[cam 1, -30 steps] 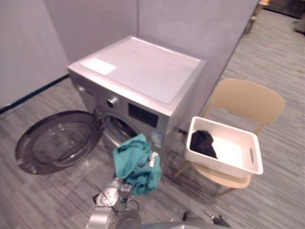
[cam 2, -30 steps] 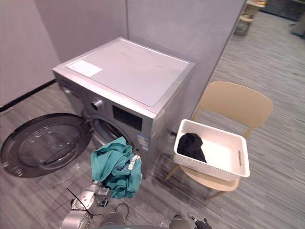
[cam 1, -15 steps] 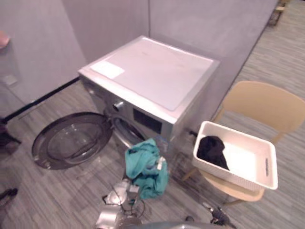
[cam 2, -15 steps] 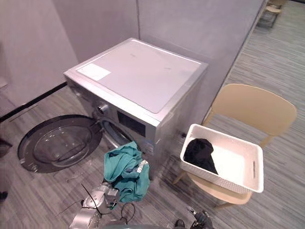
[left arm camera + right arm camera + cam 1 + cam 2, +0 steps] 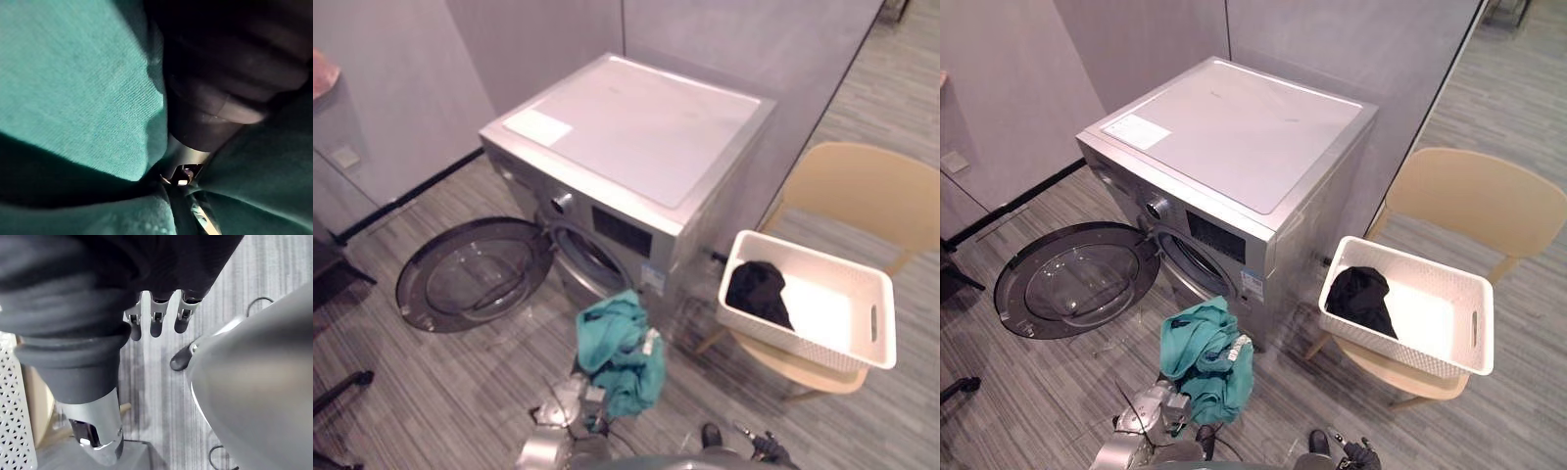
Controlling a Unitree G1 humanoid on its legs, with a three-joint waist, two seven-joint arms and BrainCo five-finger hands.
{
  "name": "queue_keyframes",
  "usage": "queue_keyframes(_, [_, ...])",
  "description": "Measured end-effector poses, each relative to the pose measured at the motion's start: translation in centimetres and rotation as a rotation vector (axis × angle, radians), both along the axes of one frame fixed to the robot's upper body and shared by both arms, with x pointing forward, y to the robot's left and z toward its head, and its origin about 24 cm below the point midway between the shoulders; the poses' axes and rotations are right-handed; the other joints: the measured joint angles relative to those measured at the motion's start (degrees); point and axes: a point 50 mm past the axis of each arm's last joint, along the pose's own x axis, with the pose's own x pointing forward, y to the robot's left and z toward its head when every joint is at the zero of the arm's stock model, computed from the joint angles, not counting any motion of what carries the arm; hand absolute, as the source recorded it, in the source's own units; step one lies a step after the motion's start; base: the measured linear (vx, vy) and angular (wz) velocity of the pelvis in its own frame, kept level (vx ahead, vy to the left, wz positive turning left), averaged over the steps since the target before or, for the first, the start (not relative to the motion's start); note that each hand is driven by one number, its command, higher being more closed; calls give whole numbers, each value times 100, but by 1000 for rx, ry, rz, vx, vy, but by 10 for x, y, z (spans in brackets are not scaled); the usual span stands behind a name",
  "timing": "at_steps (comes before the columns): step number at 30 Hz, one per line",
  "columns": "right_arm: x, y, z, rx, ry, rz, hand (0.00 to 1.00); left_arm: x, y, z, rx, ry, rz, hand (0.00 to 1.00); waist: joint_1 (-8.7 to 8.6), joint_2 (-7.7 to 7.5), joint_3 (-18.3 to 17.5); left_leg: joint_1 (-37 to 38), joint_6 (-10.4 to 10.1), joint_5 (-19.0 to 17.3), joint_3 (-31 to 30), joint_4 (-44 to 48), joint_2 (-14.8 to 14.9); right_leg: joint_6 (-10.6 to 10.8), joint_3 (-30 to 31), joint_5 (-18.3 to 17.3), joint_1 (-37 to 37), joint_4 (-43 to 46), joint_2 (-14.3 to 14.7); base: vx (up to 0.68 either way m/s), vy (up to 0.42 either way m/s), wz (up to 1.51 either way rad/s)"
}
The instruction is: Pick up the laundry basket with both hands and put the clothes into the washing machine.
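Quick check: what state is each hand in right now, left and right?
Left hand: closed on the teal garment.
Right hand: open, fingers relaxed, holding nothing.

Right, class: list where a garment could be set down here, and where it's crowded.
Free: the washing machine's flat top, bare beside its white label; the basket's right half, beside the black garment. Crowded: before the drum opening, where the teal garment sits over the left hand.
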Motion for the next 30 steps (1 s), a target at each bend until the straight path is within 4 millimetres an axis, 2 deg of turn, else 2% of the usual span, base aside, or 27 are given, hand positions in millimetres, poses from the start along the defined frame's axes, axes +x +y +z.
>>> queue_keyframes(1, [2,0,0,0,-4,1,0,4,-1,3,6,-18,-14,100,15,0,-1,-171,28,-91,45,217,-31,51,37,28,-95,2,-35,1,147,-28])
queue_keyframes(3, [12,-1,3,-8,-22,7,0,12,4,10,35,-53,-29,100,18,-12,-5,-586,191,-517,238,952,-75,131,171,104,-307,-45,-83,32,191,-47])
queue_keyframes(4, [21,0,5,-17,-44,25,0,15,10,11,60,-65,-27,100,23,20,-30,-758,276,-767,373,1337,-54,-13,206,312,-384,-62,-109,46,192,-80])
queue_keyframes(5, [30,5,8,-15,-69,59,0,15,16,11,80,-62,-8,100,44,-12,-38,-792,374,-933,526,1485,19,-89,191,582,-469,-105,-61,50,185,-96])
queue_keyframes(7, [45,9,13,-27,-116,119,0,15,28,7,106,-45,39,100,48,-6,-51,-627,465,-956,805,1296,54,-344,14,1339,-465,-426,42,69,193,-89])
queue_keyframes(8, [48,9,15,-33,-129,132,0,15,29,7,106,-42,47,100,43,3,-58,-545,531,-911,907,1177,102,-356,-16,1352,-475,-401,108,117,206,-62])
queue_keyframes(9, [51,8,17,-42,-145,147,0,17,30,6,105,-41,61,100,6,27,-49,-333,606,-825,996,929,155,-295,-3,789,-526,244,368,159,195,-45])
queue_keyframes(10, [48,6,17,-45,-144,147,0,18,28,7,102,-47,55,100,-7,30,-49,-85,607,-736,1036,684,135,-320,83,244,-508,709,730,164,173,-30])
queue_keyframes(11, [45,6,16,-44,-141,147,0,19,27,8,97,-50,51,100,-6,66,-55,16,624,-706,1050,566,129,-399,129,35,-474,829,941,148,146,-17])
queue_keyframes(12, [40,5,15,-42,-137,146,0,21,22,10,88,-61,47,100,-13,19,-87,169,683,-664,1054,385,81,-620,280,-233,-395,848,1328,116,99,-4])
queue_keyframes(13, [35,5,14,-40,-130,140,0,25,16,12,82,-74,34,100,-16,-13,-101,231,703,-651,1047,287,-28,-786,430,-323,-357,601,1571,106,89,0])
queue_keyframes(14, [32,4,13,-41,-125,134,0,26,12,12,75,-73,27,100,-28,-17,-92,288,703,-650,1044,241,-99,-938,511,-315,-299,419,1606,94,73,2])
queue_keyframes(15, [26,0,12,-45,-110,120,0,25,5,7,67,-49,19,100,-117,116,-97,398,704,-651,934,180,-172,-1035,712,-133,-79,192,1576,160,109,-24])
queue_keyframes(17, [18,4,8,-23,-91,96,0,21,2,2,68,-28,0,100,-176,141,-91,492,608,-593,725,418,-326,-1010,971,-61,152,169,1444,179,114,-31])
queue_keyframes(18, [11,6,5,-2,-77,61,0,19,-3,-2,72,-10,-36,100,-205,-70,-5,318,657,-635,521,701,-491,-982,970,-78,344,159,1174,137,28,0])
queue_keyframes(19, [-2,7,2,9,-43,47,0,19,-10,0,50,-19,-54,100,-250,64,-48,446,560,-112,332,-190,-448,-956,942,-84,486,151,1197,135,22,9])
queue_keyframes(20, [-6,3,2,0,-33,44,0,18,-12,0,36,-20,-59,100,-281,110,-58,454,374,87,208,-364,-346,-853,933,-177,537,152,1266,115,43,-2])
queue_keyframes(21, [-9,7,0,15,-19,43,0,16,-10,-2,40,-10,-53,100,-260,35,-87,543,373,104,229,-456,-446,-811,971,-277,575,154,1143,74,68,-4])
queue_keyframes(22, [-9,8,0,19,-19,42,0,16,-9,-2,44,-10,-56,100,-276,22,-86,570,388,112,224,-480,-477,-812,974,-298,565,163,1115,74,79,0])
queue_keyframes(23, [-9,9,-1,22,-19,36,0,15,-7,-2,48,-11,-60,100,-271,8,-81,454,432,67,197,-332,-542,-832,959,-397,472,268,1078,36,66,22])
queue_keyframes(24, [-7,6,0,17,-25,31,0,15,-7,0,38,-16,-57,100,-290,65,-28,235,420,-96,114,88,-572,-813,942,-564,364,550,1095,7,59,30])
queue_keyframes(26, [-3,1,2,5,-35,29,0,13,-6,2,26,-20,-45,100,-272,176,126,-65,172,-271,20,997,-565,-812,759,-719,370,989,1114,-82,29,49])
queue_keyframes(27, [-2,0,2,-1,-36,36,0,9,-7,5,12,-30,-37,100,-239,172,154,-193,92,-326,32,1451,-560,-841,635,-786,409,1196,1023,-107,27,48])
queue_keyframes(28, [-2,2,2,4,-36,37,0,8,-7,8,4,-40,-33,100,-191,102,196,-265,130,-398,113,1664,-543,-842,620,-810,476,1207,971,-123,48,33])
queue_keyframes(29, [0,2,3,-1,-45,39,0,11,-9,13,-13,-66,-27,100,-52,127,190,-451,551,-656,262,2257,-324,-862,612,-861,521,1197,953,-93,62,11])
queue_keyframes(30, [6,1,5,-7,-67,42,0,13,-13,17,-28,-81,-25,100,34,103,189,-642,649,-765,231,2597,-132,-813,611,-924,503,1172,879,-127,138,12])
